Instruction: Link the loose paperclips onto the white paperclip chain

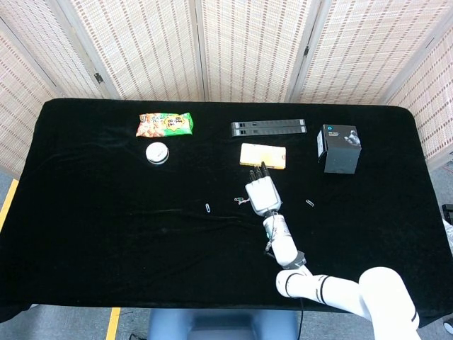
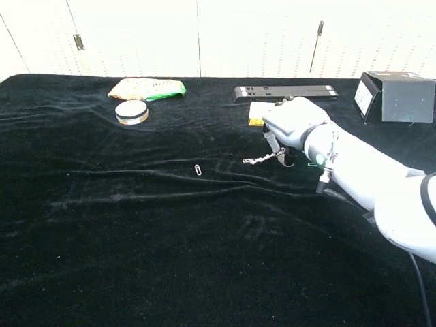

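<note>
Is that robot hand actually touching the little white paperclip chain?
Touching. The chest view shows the right hand pinching one end of the chain in its fingers.

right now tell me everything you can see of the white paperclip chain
The short white paperclip chain looks like small wire links joined in a line. Its right end is pinched under the right hand, and the rest trails left, hanging just above the black cloth-covered table. Its free left end carries a link; the two loose paperclips lie apart.

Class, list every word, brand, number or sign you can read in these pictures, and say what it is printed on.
None can be read.
Snack packet: printing too blurred.
Black box: a white picture, no legible text.
Black bar: pale marks too small.
Yellow pack: no legible text.
</note>
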Action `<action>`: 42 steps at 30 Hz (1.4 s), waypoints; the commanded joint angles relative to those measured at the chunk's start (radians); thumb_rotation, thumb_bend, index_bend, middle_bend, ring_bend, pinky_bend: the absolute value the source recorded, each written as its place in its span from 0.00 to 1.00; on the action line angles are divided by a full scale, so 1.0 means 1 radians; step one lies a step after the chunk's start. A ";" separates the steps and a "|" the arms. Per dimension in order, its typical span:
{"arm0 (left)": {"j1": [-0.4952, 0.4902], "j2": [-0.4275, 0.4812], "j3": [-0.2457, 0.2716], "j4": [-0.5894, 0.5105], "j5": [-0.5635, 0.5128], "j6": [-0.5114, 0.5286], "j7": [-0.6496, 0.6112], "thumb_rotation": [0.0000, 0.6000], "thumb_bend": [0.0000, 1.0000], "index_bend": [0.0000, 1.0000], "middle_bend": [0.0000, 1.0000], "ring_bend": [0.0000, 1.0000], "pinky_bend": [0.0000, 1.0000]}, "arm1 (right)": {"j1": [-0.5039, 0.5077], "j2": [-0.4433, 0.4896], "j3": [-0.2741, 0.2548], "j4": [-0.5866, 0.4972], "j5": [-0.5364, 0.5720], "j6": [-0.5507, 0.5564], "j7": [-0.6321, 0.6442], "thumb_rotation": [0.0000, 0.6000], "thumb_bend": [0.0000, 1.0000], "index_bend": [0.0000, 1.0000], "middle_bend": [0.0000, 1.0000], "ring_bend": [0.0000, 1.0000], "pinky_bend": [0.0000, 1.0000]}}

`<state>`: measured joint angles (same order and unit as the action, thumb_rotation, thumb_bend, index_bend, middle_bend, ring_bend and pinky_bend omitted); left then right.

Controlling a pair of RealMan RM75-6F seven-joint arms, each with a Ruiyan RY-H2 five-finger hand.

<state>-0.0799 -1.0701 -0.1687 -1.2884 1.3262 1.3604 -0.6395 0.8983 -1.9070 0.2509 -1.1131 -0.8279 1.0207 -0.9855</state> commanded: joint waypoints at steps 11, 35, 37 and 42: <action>0.000 -0.001 0.000 -0.006 -0.001 -0.001 0.014 1.00 0.37 0.08 0.25 0.09 0.00 | -0.041 0.069 -0.002 -0.090 -0.046 0.070 0.068 1.00 0.46 0.89 0.21 0.09 0.00; -0.015 -0.013 0.000 -0.084 -0.006 0.013 0.185 1.00 0.37 0.08 0.25 0.09 0.00 | -0.297 0.377 -0.102 -0.305 -0.071 0.180 0.278 1.00 0.46 0.89 0.21 0.09 0.00; -0.018 -0.015 -0.001 -0.090 -0.007 0.013 0.200 1.00 0.37 0.08 0.25 0.09 0.00 | -0.314 0.395 -0.106 -0.303 -0.072 0.171 0.308 1.00 0.46 0.89 0.21 0.09 0.00; -0.026 -0.021 -0.002 -0.103 -0.016 0.006 0.243 1.00 0.37 0.08 0.25 0.09 0.00 | -0.338 0.414 -0.114 -0.271 -0.080 0.148 0.362 1.00 0.46 0.89 0.21 0.09 0.00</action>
<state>-0.1025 -1.0891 -0.1704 -1.3872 1.3137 1.3696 -0.4045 0.5679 -1.4990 0.1407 -1.3941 -0.9048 1.1774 -0.6340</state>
